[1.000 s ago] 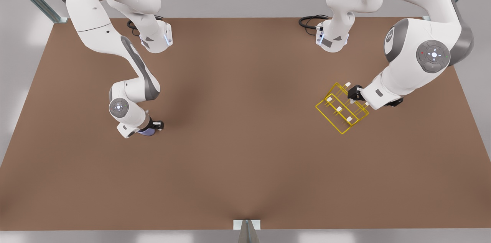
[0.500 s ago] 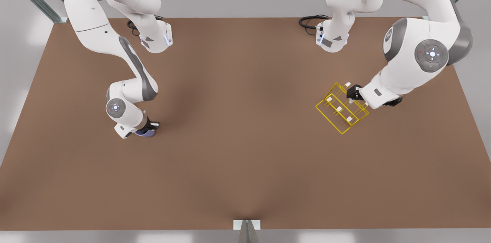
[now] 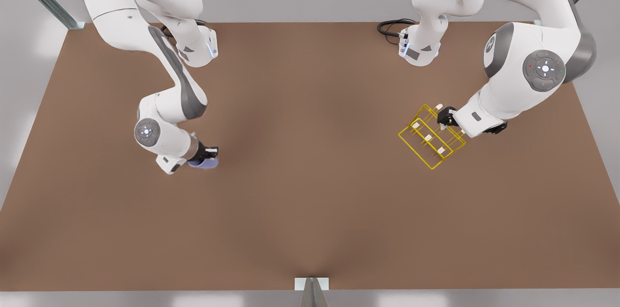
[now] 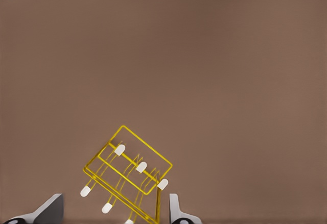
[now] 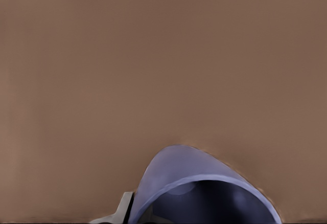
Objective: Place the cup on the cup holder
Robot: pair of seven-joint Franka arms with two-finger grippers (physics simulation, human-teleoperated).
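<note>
Right gripper (image 3: 209,154) pinching cup (image 3: 203,163), shifted toward open table (image 3: 310,200) centre since earlier. Left gripper (image 3: 448,120) spread at cup holder (image 3: 431,137) edge, unmoved.

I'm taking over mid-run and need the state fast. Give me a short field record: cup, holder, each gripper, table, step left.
cup: lavender-blue, in the right gripper, on the front view's left
cup holder: yellow wire rack, white-tipped pegs, on the table at the front view's right
right gripper: shut on the cup
left gripper: at the holder's edge, fingers apart with nothing between them
table: brown
left to do: cup not yet on the holder
</note>
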